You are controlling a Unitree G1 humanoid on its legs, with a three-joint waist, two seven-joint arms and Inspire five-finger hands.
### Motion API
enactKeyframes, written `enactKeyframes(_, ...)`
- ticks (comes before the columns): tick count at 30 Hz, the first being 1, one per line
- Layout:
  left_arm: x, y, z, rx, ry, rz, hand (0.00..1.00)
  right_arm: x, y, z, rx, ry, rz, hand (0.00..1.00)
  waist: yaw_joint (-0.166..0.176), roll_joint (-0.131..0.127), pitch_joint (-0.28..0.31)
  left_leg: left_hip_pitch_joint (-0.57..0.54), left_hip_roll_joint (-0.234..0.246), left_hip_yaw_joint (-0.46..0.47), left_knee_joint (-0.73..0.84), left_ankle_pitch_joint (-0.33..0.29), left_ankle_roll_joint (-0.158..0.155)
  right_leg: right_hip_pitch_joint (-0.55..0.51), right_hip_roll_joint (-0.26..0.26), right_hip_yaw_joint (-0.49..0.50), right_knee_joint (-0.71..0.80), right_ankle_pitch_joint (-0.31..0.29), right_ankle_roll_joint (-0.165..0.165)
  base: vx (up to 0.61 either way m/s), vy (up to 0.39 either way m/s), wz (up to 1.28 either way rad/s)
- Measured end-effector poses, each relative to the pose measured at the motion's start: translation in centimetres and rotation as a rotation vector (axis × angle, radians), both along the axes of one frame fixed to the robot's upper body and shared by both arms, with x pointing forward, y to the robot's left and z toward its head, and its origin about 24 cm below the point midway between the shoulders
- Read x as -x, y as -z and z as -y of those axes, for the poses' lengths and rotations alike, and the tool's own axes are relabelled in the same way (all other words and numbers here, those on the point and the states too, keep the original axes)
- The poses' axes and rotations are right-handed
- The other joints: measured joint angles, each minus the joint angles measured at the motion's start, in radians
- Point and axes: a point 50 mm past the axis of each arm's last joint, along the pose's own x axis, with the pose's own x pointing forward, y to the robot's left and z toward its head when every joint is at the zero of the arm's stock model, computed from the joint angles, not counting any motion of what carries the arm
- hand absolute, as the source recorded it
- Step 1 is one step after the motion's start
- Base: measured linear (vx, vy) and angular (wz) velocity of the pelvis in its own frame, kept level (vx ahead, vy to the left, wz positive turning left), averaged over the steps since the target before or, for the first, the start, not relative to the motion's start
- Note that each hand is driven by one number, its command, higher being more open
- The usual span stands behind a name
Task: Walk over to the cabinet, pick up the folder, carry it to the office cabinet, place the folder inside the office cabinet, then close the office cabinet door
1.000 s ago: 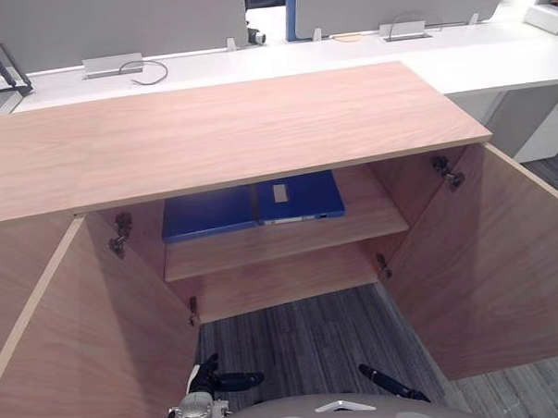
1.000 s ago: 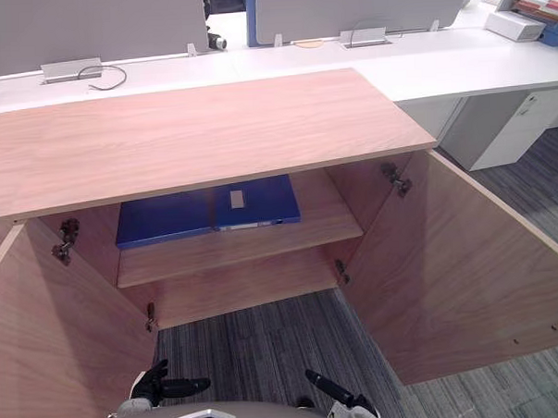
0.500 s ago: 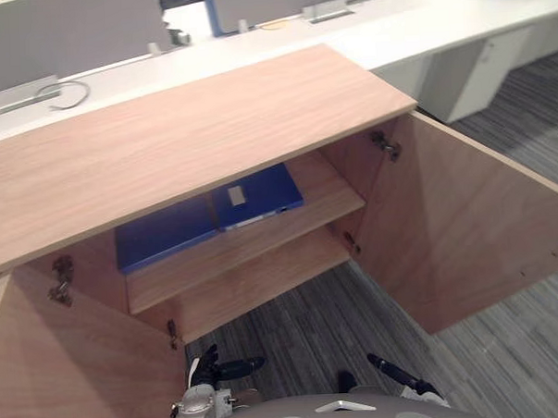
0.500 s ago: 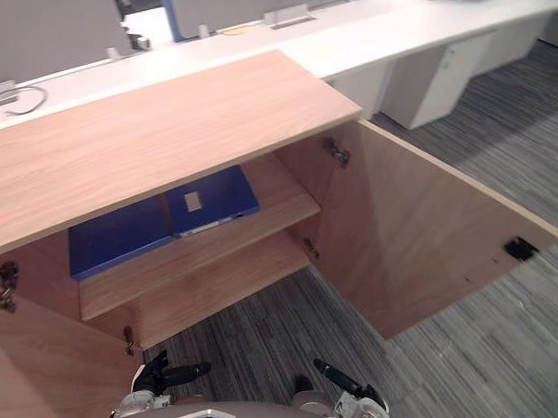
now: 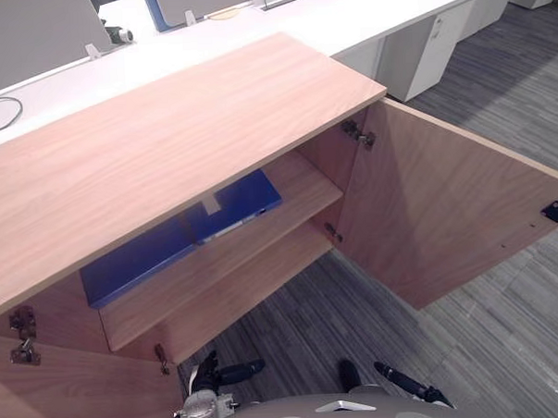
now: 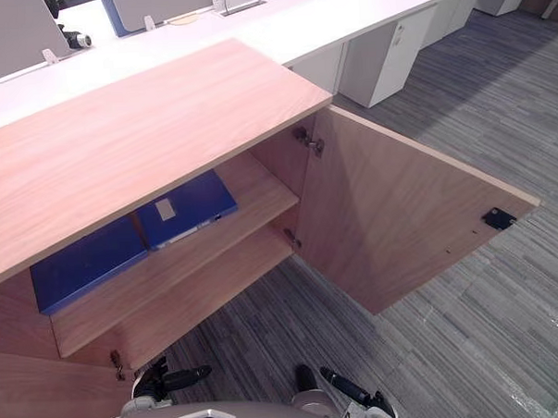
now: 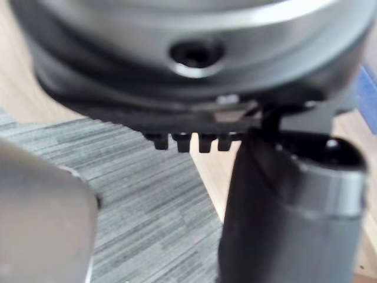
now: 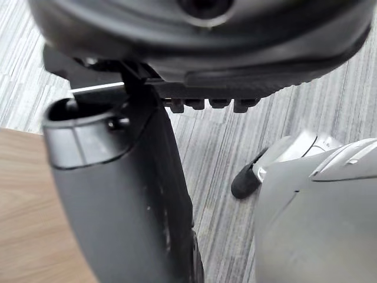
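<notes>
With the blue folder (image 5: 240, 203) lying flat on the cabinet's (image 5: 165, 140) upper shelf (image 5: 301, 189), we judge only the open doors (image 5: 446, 211) remain to be shut, our left hand (image 5: 221, 371) and right hand (image 5: 402, 382) hanging low, fingers straight, holding nothing.

- No word, number or sign is legible anywhere.
- The blue folder (image 6: 191, 202) on the cabinet (image 6: 146, 122) shelf (image 6: 260, 193) carries a white label (image 6: 165, 209); any print on it is too small to tell.
</notes>
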Motion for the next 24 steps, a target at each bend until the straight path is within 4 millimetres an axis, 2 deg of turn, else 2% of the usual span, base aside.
enactKeyframes(5, 0.0, 0.0, 0.0, 0.003, -0.009, 0.001, 1.00, -0.4, -0.1, -0.2, 0.005, -0.040, 0.012, 1.00, 0.004, -0.007, 0.004, 0.032, -0.004, 0.030, -0.005, -0.004, 0.005, 0.007, 0.001, -0.010, 0.016, 0.000, -0.001, 0.00, 0.007, -0.18)
enactKeyframes(9, -0.4, -0.1, 0.0, -0.001, -0.006, 0.017, 1.00, -1.4, -0.3, -0.7, 0.005, -0.083, 0.047, 1.00, 0.018, -0.022, 0.024, 0.033, 0.003, 0.132, 0.034, -0.033, 0.020, -0.066, 0.018, -0.014, 0.098, 0.005, -0.007, -0.12, -0.007, -0.69)
enactKeyframes(10, -0.5, -0.2, 0.0, -0.003, -0.009, 0.027, 1.00, -2.1, -0.5, -0.8, 0.007, -0.081, 0.074, 1.00, 0.021, -0.004, 0.030, 0.025, 0.025, 0.182, 0.054, -0.041, 0.027, -0.081, 0.007, -0.112, 0.115, -0.025, -0.072, -0.23, -0.035, -1.18)
enactKeyframes(11, -0.5, -0.2, 0.4, 0.007, -0.011, 0.033, 1.00, -3.0, -0.9, -0.4, 0.021, -0.073, 0.108, 1.00, 0.017, 0.013, 0.039, 0.021, 0.057, 0.232, 0.061, -0.042, 0.028, -0.133, -0.049, -0.332, 0.248, -0.080, -0.133, -0.17, -0.035, -0.91)
enactKeyframes(12, -0.6, -0.2, 0.4, 0.007, -0.010, 0.035, 1.00, -3.1, -0.9, -0.4, 0.022, -0.073, 0.111, 1.00, 0.015, 0.014, 0.041, 0.021, 0.062, 0.240, 0.062, -0.041, 0.027, -0.139, -0.061, -0.370, 0.282, -0.086, -0.138, -0.08, 0.001, -0.78)
enactKeyframes(13, -0.7, -0.3, 0.4, 0.009, -0.009, 0.037, 1.00, -3.1, -1.0, -0.3, 0.024, -0.071, 0.114, 1.00, 0.015, 0.027, 0.051, 0.033, 0.087, 0.270, 0.062, -0.036, 0.018, -0.146, -0.114, -0.511, 0.406, -0.118, -0.156, 0.03, -0.009, -0.49)
enactKeyframes(14, -0.7, -0.3, 0.4, 0.008, -0.009, 0.040, 1.00, -2.9, -1.0, -0.2, 0.026, -0.065, 0.111, 1.00, 0.018, 0.024, 0.051, 0.041, 0.098, 0.284, 0.062, -0.033, 0.013, -0.140, -0.140, -0.559, 0.456, -0.129, -0.167, 0.07, -0.045, -0.69)
enactKeyframes(15, -0.7, -0.3, 0.1, 0.002, -0.008, 0.042, 1.00, -2.7, -0.9, -0.3, 0.025, -0.063, 0.104, 1.00, 0.024, 0.010, 0.050, 0.060, 0.109, 0.309, 0.064, -0.029, 0.006, -0.118, -0.195, -0.614, 0.526, -0.136, -0.177, 0.09, -0.113, -0.68)
enactKeyframes(16, -0.7, -0.4, -0.5, -0.013, -0.004, 0.041, 1.00, -2.1, -0.6, -0.6, 0.013, -0.056, 0.082, 1.00, 0.024, -0.017, 0.045, 0.069, 0.104, 0.323, 0.071, -0.028, 0.004, -0.084, -0.245, -0.640, 0.530, -0.122, -0.173, 0.09, -0.197, -0.68)
enactKeyframes(17, -0.8, -0.4, -0.9, -0.023, 0.000, 0.043, 1.00, -2.0, -0.5, -0.9, 0.003, -0.053, 0.075, 1.00, 0.024, -0.029, 0.046, 0.070, 0.101, 0.324, 0.075, -0.027, 0.003, -0.083, -0.247, -0.636, 0.516, -0.134, -0.138, 0.06, -0.207, -0.67)
enactKeyframes(18, -0.7, -0.4, -1.2, -0.030, 0.001, 0.034, 1.00, -2.0, -0.5, -0.9, 0.004, -0.057, 0.071, 1.00, 0.022, -0.043, 0.041, 0.064, 0.095, 0.312, 0.073, -0.024, 0.004, -0.078, -0.223, -0.660, 0.490, -0.144, -0.147, 0.05, -0.229, -0.77)
enactKeyframes(19, -0.5, -0.3, -1.0, -0.024, 0.005, 0.024, 1.00, -2.1, -0.5, -0.6, 0.016, -0.072, 0.063, 1.00, 0.022, -0.028, 0.036, 0.048, 0.104, 0.288, 0.066, -0.015, 0.019, -0.082, -0.189, -0.664, 0.440, -0.134, -0.137, 0.04, -0.215, -0.81)
enactKeyframes(21, -0.5, -0.2, -0.4, -0.011, 0.042, 0.017, 1.00, -1.5, -0.4, 0.4, 0.025, -0.066, 0.027, 1.00, 0.015, -0.015, 0.034, 0.038, 0.104, 0.260, 0.045, -0.006, 0.029, -0.091, -0.163, -0.669, 0.387, -0.126, -0.124, 0.05, -0.203, -0.66)
enactKeyframes(23, -0.6, -0.2, -0.3, -0.006, 0.062, 0.018, 1.00, -0.4, 0.0, 0.6, 0.007, -0.036, -0.029, 1.00, 0.014, -0.015, 0.034, 0.036, 0.106, 0.262, 0.017, 0.009, 0.006, -0.099, -0.136, -0.671, 0.340, -0.117, -0.109, 0.04, -0.140, -0.39)
enactKeyframes(24, -0.8, -0.2, -0.5, -0.015, 0.075, 0.021, 1.00, 0.0, 0.1, 0.5, -0.005, -0.032, -0.047, 1.00, 0.013, -0.024, 0.040, 0.033, 0.104, 0.266, 0.011, 0.015, -0.005, -0.098, -0.124, -0.664, 0.302, -0.105, -0.091, -0.01, -0.063, -0.23)
